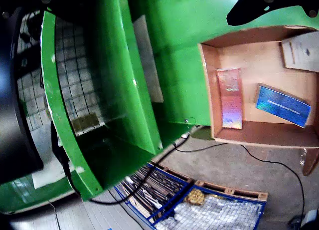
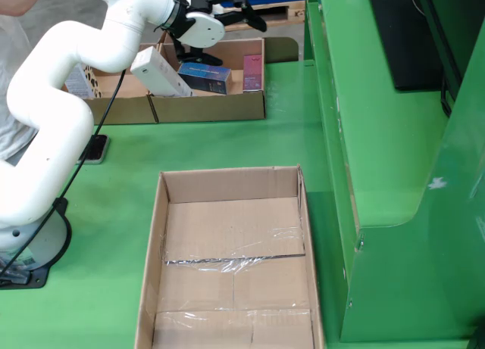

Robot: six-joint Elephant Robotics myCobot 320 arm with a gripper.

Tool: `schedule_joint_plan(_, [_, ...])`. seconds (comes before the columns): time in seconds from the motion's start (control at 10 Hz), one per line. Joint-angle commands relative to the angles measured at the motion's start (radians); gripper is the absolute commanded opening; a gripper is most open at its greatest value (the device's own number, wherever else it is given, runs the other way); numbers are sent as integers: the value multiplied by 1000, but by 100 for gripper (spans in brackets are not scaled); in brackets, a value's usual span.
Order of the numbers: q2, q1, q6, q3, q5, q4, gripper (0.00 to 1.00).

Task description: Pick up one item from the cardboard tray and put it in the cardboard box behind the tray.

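In the fixed view the cardboard tray [image 2: 208, 107] stands at the back of the green table. It holds a blue box [image 2: 203, 76], a pink box [image 2: 252, 70] and a slanted white box [image 2: 159, 70]. My gripper [image 2: 244, 10] hovers above the tray's far right part, open and holding nothing. The wrist view looks down into the tray [image 1: 212, 90] and shows the shiny pink box [image 1: 230, 98], the blue box [image 1: 282, 106] and the white box [image 1: 301, 50]; a black finger [image 1: 259, 8] shows at the top edge. A large empty cardboard box [image 2: 227, 184] lies nearest the fixed camera.
A tall green machine frame [image 2: 394, 137] walls off the right side. A second cardboard tray [image 2: 114, 107] adjoins the first on the left. A black cable [image 2: 91, 137] trails beside the arm base. The wrist view shows a blue pallet [image 1: 199, 205] on the floor.
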Motion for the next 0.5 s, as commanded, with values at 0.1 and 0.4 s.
schedule_joint_plan(0.1, [1039,-354,544,-983,781,-803,100])
schedule_joint_plan(0.4, [1251,-390,589,-1272,790,-682,100])
